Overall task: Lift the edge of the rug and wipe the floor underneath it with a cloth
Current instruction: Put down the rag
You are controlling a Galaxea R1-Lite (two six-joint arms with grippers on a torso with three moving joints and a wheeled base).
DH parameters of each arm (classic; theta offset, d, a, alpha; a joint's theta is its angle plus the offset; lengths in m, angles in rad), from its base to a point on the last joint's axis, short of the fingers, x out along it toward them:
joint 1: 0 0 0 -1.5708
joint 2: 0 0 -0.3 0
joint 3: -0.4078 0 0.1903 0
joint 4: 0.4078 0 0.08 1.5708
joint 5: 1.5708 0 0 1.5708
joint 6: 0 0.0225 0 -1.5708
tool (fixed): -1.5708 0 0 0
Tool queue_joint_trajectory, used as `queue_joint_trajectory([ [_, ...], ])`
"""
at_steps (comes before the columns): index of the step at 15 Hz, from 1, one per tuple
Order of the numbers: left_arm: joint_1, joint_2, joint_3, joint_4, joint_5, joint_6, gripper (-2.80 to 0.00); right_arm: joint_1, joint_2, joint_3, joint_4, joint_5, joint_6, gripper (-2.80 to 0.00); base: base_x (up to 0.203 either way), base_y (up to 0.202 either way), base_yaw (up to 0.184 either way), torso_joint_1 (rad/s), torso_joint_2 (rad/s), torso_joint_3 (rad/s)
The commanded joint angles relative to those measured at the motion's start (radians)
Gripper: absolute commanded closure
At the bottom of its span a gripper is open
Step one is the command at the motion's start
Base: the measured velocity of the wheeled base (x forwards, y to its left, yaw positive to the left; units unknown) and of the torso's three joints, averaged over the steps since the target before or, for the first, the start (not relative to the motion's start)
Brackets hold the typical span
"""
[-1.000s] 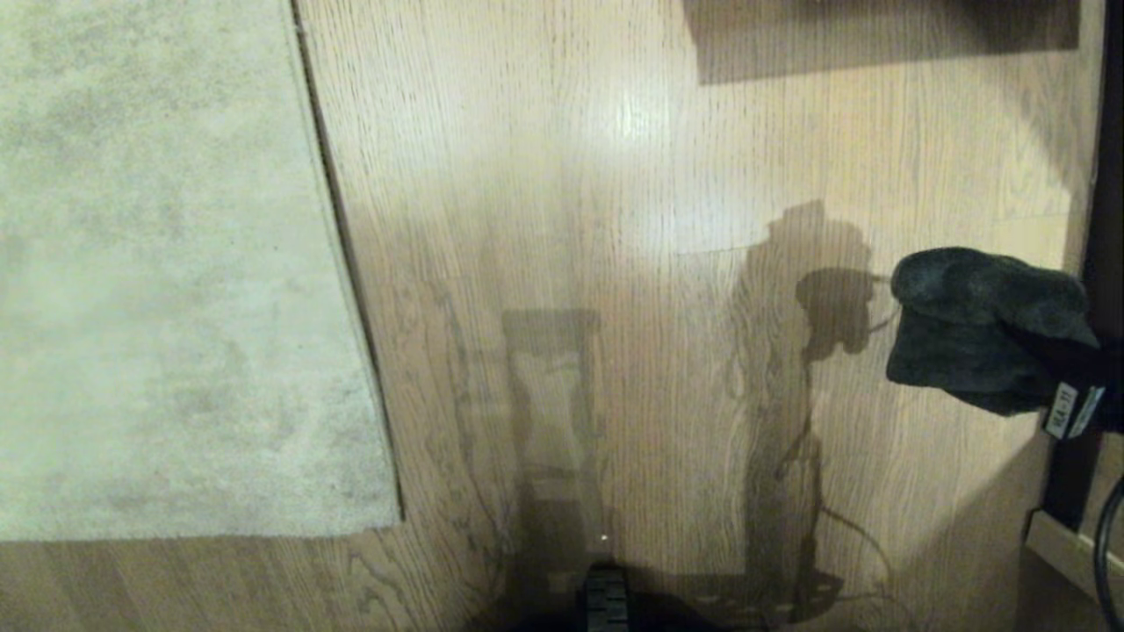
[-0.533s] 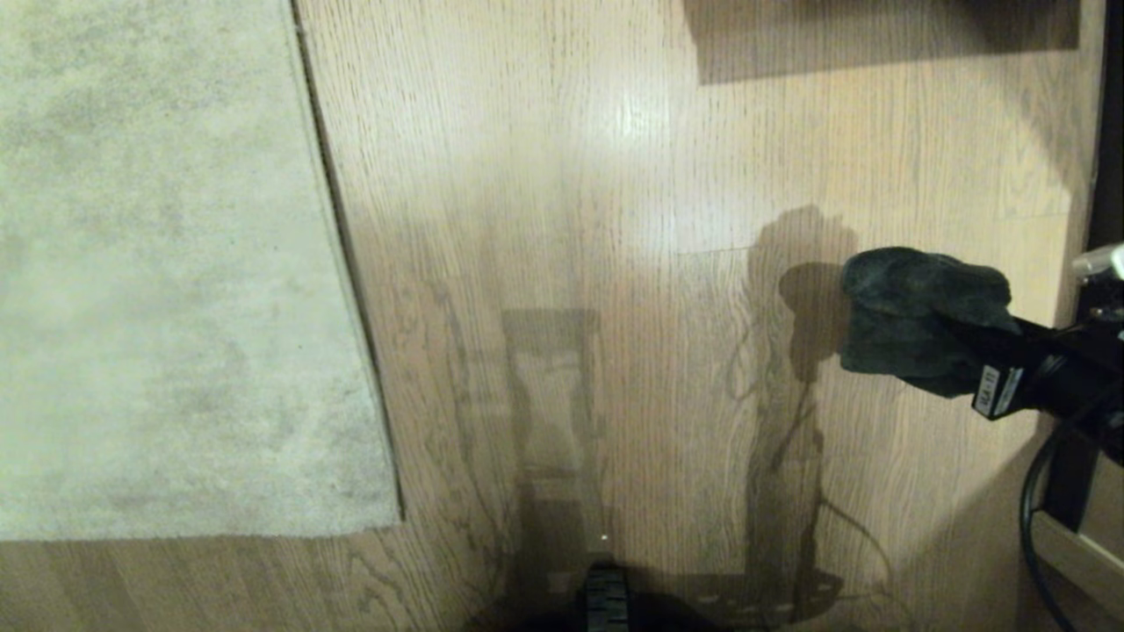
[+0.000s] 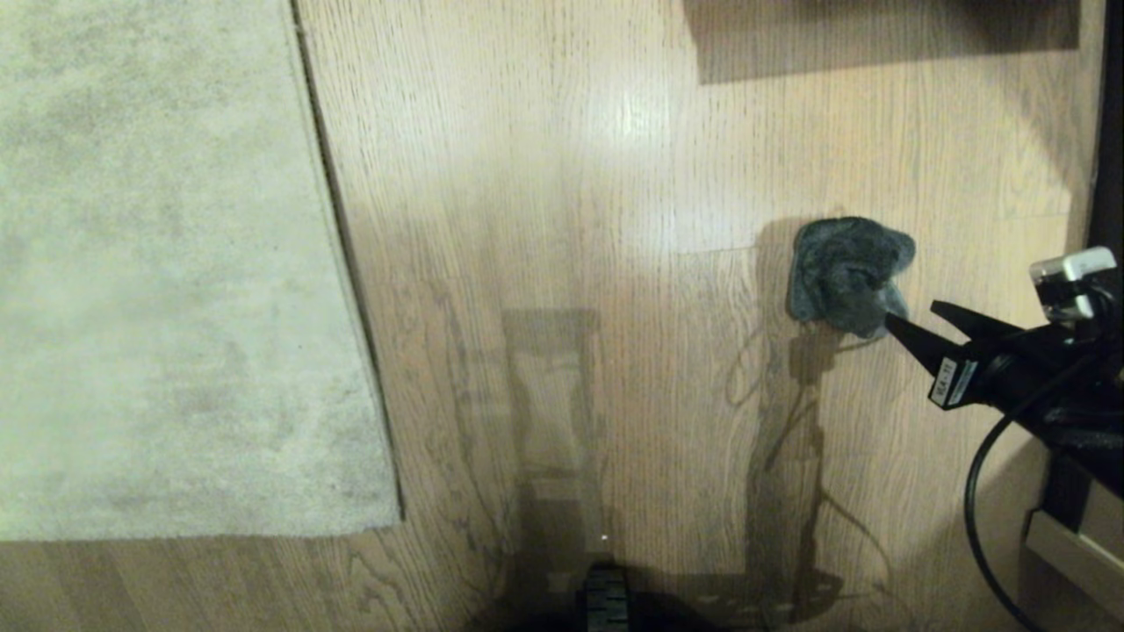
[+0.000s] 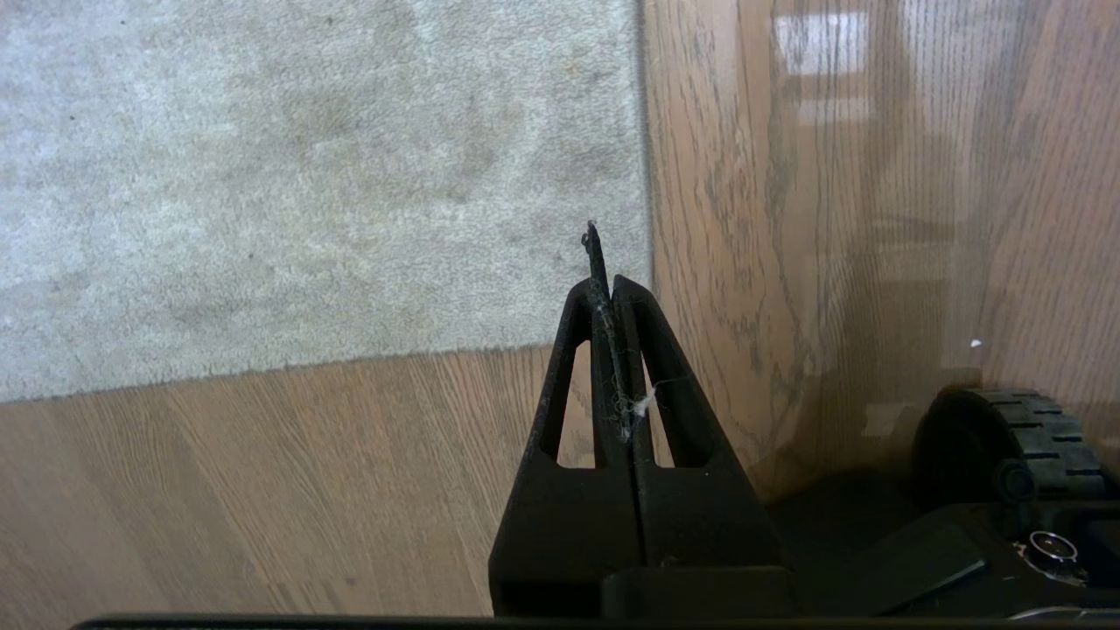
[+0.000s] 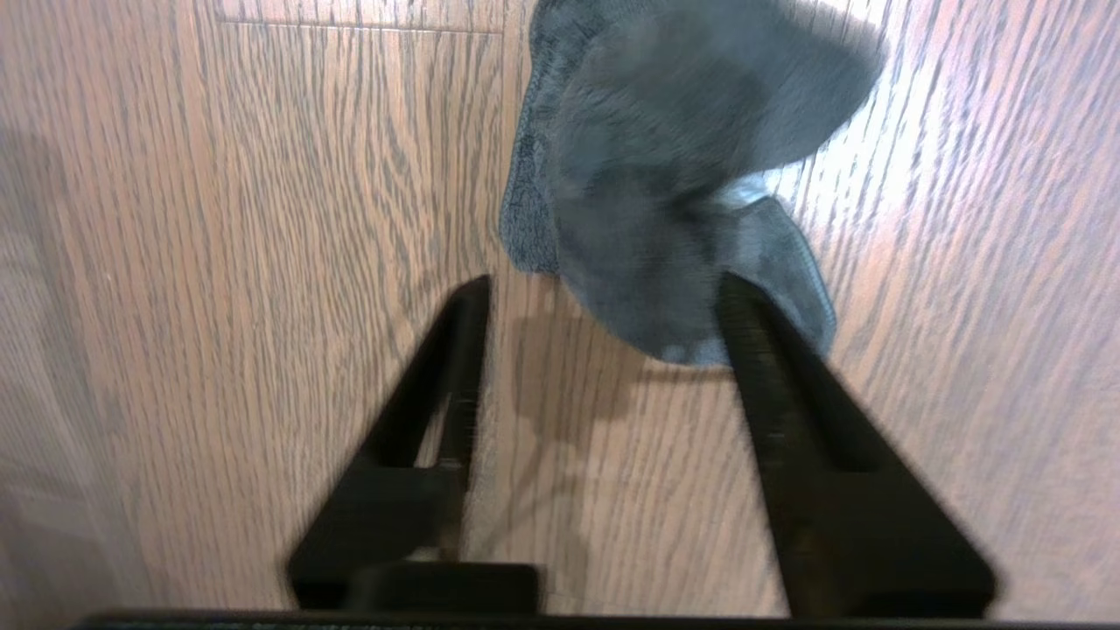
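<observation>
At the far left of the head view the pale rug lies flat, its straight rug edge running down to a corner near the robot's base, with no part of it raised yet. The left gripper shows only in its own wrist view: its jaws are pressed together on nothing but a few stray fibres, and it hangs above the rug's corner where pile meets wood. Across the middle stretches the oak-look floor, bare and glossy, crossed by the robot's own shadows, with a black wheel of the base at the lower margin. Further right is where the change is. A second ago the dark grey cloth was pinched in the right gripper and carried above the planks; now it sits crumpled on the floor, well apart from the rug. The right claw has sprung about half open and grips nothing; in the right wrist view one finger overlaps the rag's near rim, and whether it touches cannot be told, while the other stands clear over wood. My reading is that the rag was set down here on purpose, parked so an arm is free for the rug. The lifting and the wiping are both undone.
</observation>
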Motion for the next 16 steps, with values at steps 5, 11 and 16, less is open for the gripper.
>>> queue_joint_trajectory([
  [5,0.0,0.0,0.0,-0.001,0.001,0.0,0.0,0.0,0.063,0.117,-0.176,0.001,0.007,-2.8,0.0,0.0,0.0,0.0,0.0,0.0],
  [11,0.0,0.0,0.0,-0.001,0.001,0.0,0.0,0.0,0.029,0.127,-0.288,-0.001,0.011,-2.8,0.0,0.0,0.0,0.0,0.0,0.0],
  [16,0.0,0.0,0.0,-0.001,0.001,0.0,0.0,0.0,-0.105,0.196,-0.277,-0.001,0.012,-2.8,0.0,0.0,0.0,0.0,0.0,0.0],
])
